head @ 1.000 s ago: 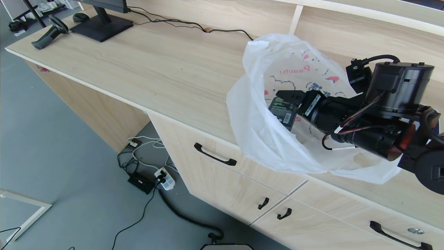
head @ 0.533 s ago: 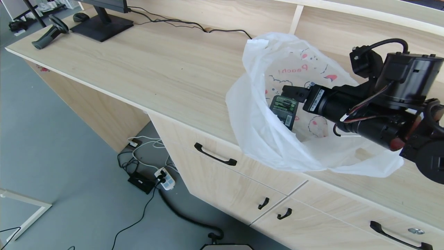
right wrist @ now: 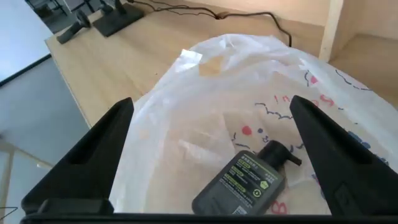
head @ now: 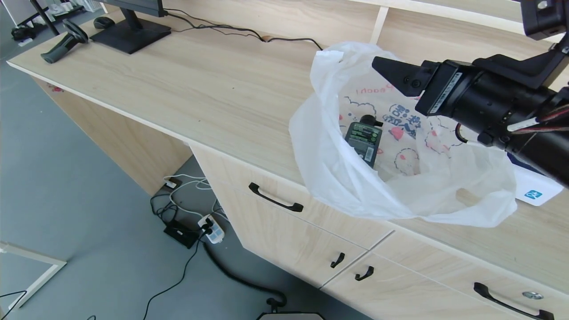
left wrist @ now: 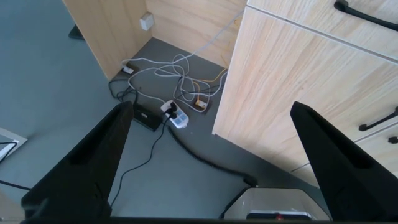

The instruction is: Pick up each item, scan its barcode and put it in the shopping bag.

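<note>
We see a thin white plastic shopping bag with cartoon prints standing open on the pale wooden table. A flat dark green bottle with a black pump cap lies inside it. The right arm's black gripper hangs above the bag's mouth, apart from the bottle. A grey handheld barcode scanner lies at the table's far left corner, near a black monitor stand.

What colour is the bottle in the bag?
Dark green bottle, black cap; clearest in the right wrist view.
</note>
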`<state>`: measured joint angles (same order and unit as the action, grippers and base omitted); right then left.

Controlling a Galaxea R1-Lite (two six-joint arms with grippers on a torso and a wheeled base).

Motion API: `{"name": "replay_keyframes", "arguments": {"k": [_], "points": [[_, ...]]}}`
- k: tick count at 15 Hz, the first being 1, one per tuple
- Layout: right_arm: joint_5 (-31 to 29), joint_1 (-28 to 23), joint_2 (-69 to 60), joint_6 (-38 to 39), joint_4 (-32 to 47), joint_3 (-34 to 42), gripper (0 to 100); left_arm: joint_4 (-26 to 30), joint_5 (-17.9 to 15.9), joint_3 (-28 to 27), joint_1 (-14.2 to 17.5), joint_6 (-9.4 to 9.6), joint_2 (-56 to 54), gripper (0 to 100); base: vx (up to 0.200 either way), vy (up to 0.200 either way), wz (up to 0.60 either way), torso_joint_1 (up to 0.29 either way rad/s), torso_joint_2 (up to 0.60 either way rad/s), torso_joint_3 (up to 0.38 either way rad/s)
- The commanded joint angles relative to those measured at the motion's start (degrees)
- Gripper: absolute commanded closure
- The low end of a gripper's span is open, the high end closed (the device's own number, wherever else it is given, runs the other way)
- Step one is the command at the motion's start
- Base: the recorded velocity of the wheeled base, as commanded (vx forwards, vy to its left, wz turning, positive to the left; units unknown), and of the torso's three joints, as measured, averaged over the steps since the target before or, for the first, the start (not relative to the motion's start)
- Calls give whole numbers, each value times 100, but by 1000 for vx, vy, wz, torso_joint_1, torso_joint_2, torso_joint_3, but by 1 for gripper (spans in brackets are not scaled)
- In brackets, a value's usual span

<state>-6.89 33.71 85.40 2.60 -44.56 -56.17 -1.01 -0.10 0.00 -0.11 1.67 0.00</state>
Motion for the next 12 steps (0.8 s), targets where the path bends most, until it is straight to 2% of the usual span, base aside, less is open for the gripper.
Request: {"name": "replay_keyframes", "arguments": {"k": [1, 7, 10, 12], "points": [[109, 39, -269, 4, 0, 89, 0, -4, 1, 0, 2, 0, 9, 0, 0, 0, -600, -2, 2, 2], [179, -13, -331, -75, -9, 203, 0, -4, 1, 0, 2, 0, 0, 0, 0, 0, -600, 4, 2, 0], [293, -312, -331, -75, -9, 203, 0, -4, 1, 0, 2, 9, 9, 0, 0, 0, -600, -1, -1, 4], [302, -330, -331, -75, -9, 203, 0, -4, 1, 0, 2, 9, 0, 0, 0, 0, -600, 5, 5, 2]]}}
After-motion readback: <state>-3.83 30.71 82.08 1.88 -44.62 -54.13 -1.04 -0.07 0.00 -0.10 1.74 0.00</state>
